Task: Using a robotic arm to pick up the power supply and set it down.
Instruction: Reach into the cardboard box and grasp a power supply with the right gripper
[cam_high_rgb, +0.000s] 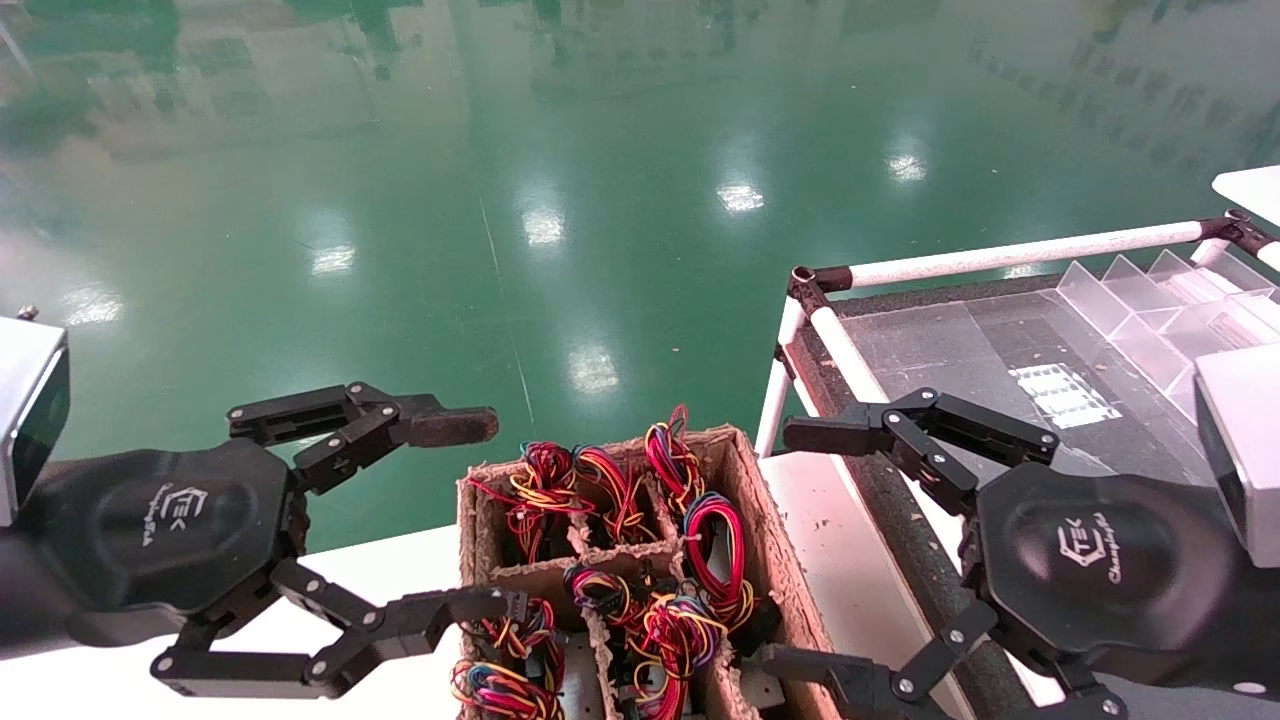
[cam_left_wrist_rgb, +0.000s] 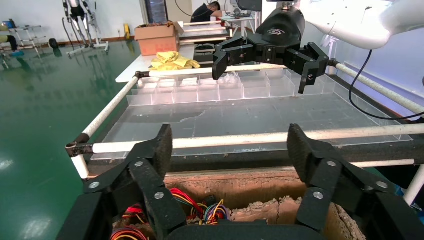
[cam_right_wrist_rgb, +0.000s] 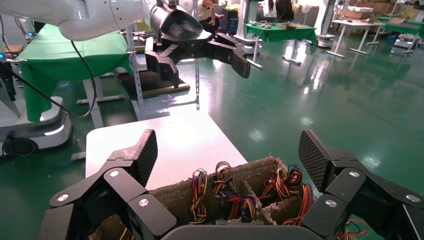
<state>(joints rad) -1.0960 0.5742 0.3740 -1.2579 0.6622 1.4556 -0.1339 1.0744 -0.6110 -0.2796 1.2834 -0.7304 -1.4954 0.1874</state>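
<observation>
Several power supplies sit down in the cells of a brown cardboard divider box (cam_high_rgb: 755, 520). Their looped red, yellow, black and blue wire bundles (cam_high_rgb: 715, 545) show; the grey bodies are partly hidden. My left gripper (cam_high_rgb: 475, 515) hangs open at the box's left side, one finger over the floor, the other by the box's wall. My right gripper (cam_high_rgb: 785, 548) stands open at the box's right side. Neither holds anything. In the left wrist view my left gripper (cam_left_wrist_rgb: 231, 145) looks over the box wall (cam_left_wrist_rgb: 240, 187) and wires (cam_left_wrist_rgb: 200, 207). In the right wrist view my right gripper (cam_right_wrist_rgb: 229, 152) frames the wire bundles (cam_right_wrist_rgb: 222, 187).
The box stands on a white table (cam_high_rgb: 400, 560). To its right is a rack with white tube rails (cam_high_rgb: 1000, 258), a clear sheet and clear acrylic dividers (cam_high_rgb: 1130, 310). Green floor (cam_high_rgb: 600, 200) lies beyond. Each wrist view shows the other gripper across the box.
</observation>
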